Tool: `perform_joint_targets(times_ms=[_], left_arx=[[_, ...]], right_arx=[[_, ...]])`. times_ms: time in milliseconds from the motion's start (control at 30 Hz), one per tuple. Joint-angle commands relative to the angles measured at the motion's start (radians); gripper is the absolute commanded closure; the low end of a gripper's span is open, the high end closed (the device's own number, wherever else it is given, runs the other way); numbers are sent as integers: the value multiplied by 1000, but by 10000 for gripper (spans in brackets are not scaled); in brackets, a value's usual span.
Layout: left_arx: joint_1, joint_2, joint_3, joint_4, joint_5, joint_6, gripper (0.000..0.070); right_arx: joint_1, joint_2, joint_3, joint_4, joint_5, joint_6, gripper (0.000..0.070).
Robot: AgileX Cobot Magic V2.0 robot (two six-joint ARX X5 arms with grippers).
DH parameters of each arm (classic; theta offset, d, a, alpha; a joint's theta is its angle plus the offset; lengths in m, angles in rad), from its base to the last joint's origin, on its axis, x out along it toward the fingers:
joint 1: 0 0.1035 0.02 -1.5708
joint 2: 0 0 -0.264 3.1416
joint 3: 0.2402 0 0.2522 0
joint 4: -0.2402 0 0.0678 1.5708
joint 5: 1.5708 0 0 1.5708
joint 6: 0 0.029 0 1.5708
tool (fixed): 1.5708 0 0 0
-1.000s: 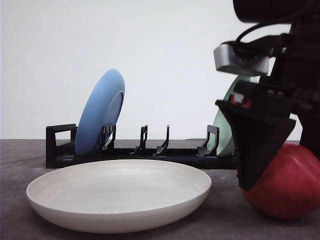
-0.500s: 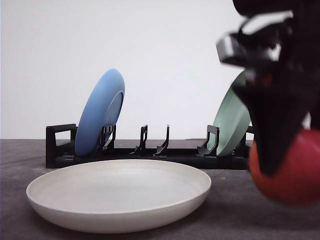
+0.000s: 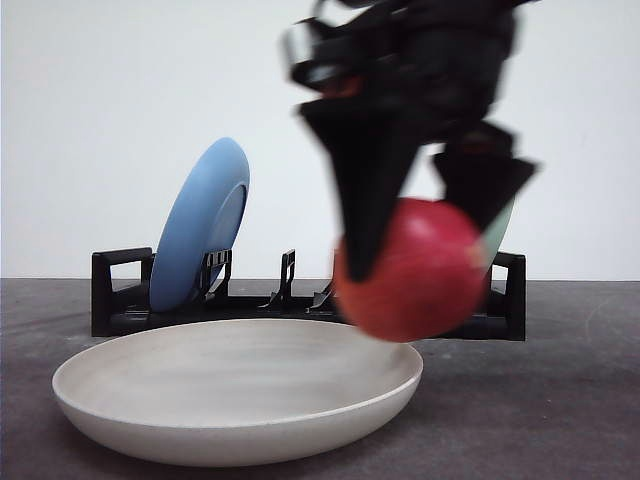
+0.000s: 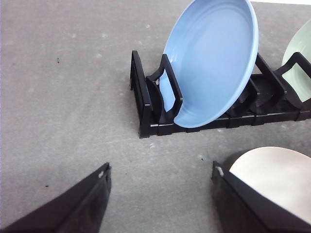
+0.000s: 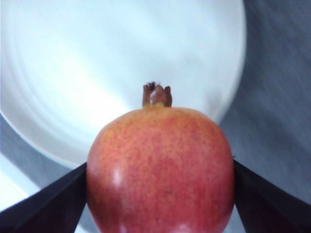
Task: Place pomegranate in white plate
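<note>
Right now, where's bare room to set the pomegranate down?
White plate is bare; the right hand holds the pomegranate over its right rim. Grey table left of the black rack is also free. Crowded: the rack, with blue plate and green plate.

Glossy smooth pomegranate [image 5: 159, 170]; matt white plate [image 3: 130, 400]; black plastic rack [image 4: 146, 111].
</note>
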Motion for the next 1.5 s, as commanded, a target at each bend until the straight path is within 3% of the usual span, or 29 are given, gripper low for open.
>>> perform_joint_targets(times_ms=[0, 400, 667, 967, 1467], left_arx=[[1, 2, 6, 13, 0, -8, 307], [1, 2, 6, 13, 0, -8, 307], [1, 2, 6, 13, 0, -8, 308], [1, 2, 6, 13, 0, -8, 307], [1, 2, 6, 15, 0, -8, 308]], right_arx=[[20, 57, 53, 12, -7, -24, 236], [58, 198, 130, 162, -50, -27, 236], [57, 218, 130, 169, -51, -26, 223], [58, 218, 130, 165, -58, -12, 159], [56, 220, 130, 167, -67, -12, 148]])
